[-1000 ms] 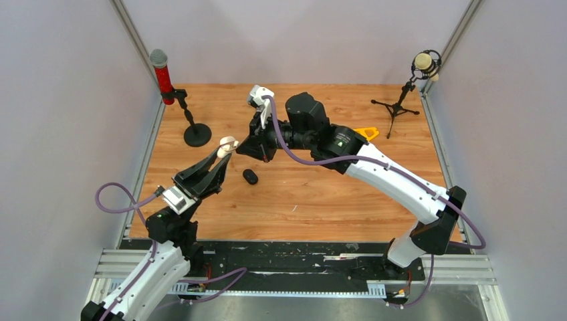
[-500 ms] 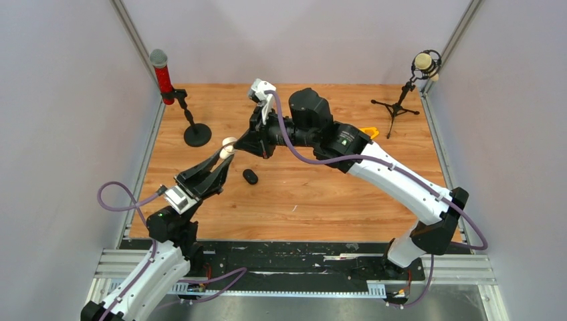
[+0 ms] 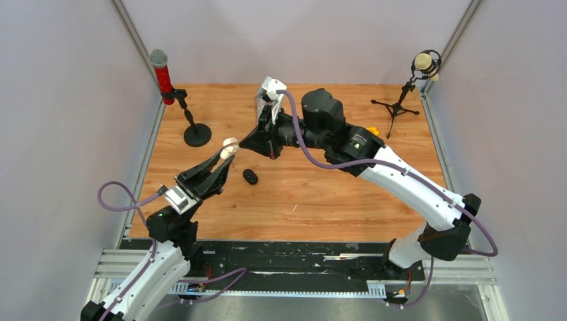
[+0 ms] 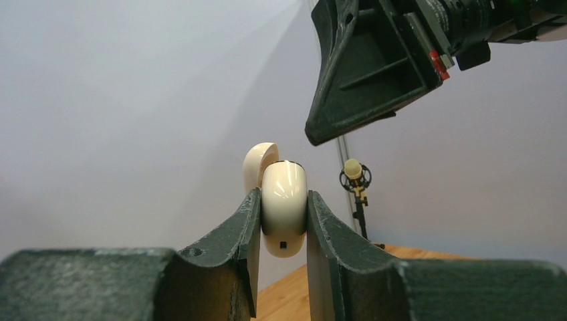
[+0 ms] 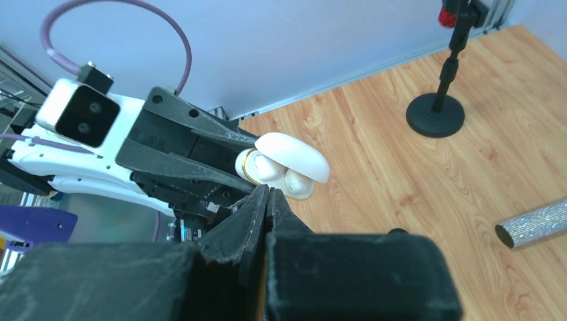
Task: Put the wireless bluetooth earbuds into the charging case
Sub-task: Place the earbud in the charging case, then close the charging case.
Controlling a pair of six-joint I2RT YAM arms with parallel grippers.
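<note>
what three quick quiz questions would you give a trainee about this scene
1. True or false: the left gripper is clamped on the glossy cream rounded charging case.
2. The case's lid is: A) open, B) closed, C) missing.
3. Fill in: the right gripper, poised beside the case, is ___.

Key: 1 true; 2 A; 3 shut.

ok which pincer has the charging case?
The left pincer: its jaws clamp the cream charging case, lid open. The right pincer is fully shut, its tip just short of the case, with nothing visibly gripped.
</note>
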